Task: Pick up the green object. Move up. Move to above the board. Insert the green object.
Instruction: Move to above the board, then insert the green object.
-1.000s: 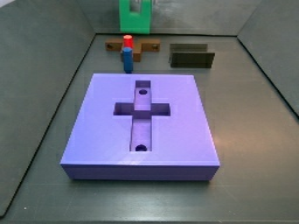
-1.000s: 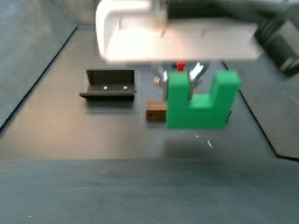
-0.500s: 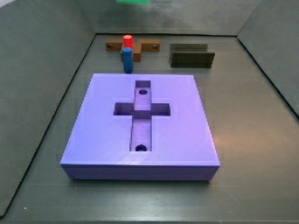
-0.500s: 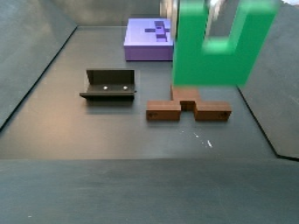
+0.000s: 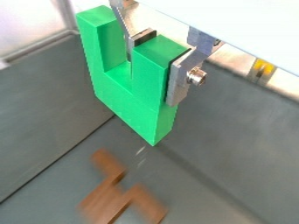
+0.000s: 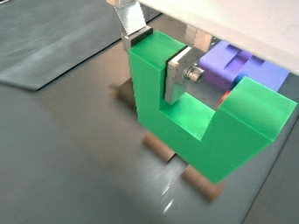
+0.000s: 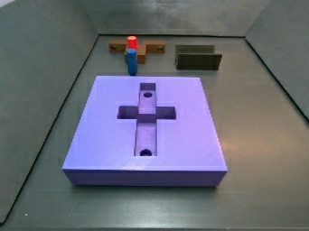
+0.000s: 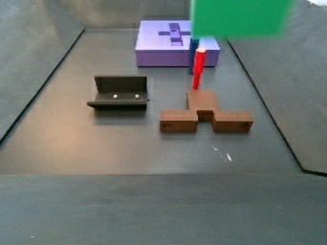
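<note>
The gripper (image 5: 152, 57) is shut on one prong of the green object (image 5: 135, 96), a bright green U-shaped block, and holds it high above the floor. Both wrist views show this grip (image 6: 156, 61), with the silver fingers (image 6: 177, 77) clamped on the prong and the block's base (image 6: 198, 131) hanging below. In a side view only the block's base (image 8: 243, 14) shows at the upper edge; the gripper is out of frame there. The board (image 7: 147, 126), a large purple slab with a cross recess and two holes, lies apart from the block; it also shows in another side view (image 8: 163, 46) and behind the block (image 6: 233, 66).
A brown piece (image 8: 205, 117) lies on the floor under the held block (image 5: 117, 188). A blue post and a red post stand beside the board's end. A dark olive angle bracket (image 7: 198, 59) sits nearby (image 8: 119, 94). Grey walls enclose the floor.
The gripper has risen with the green block. The block left one side view's upper edge, and only its base remains in the other. The other pieces have not moved.
</note>
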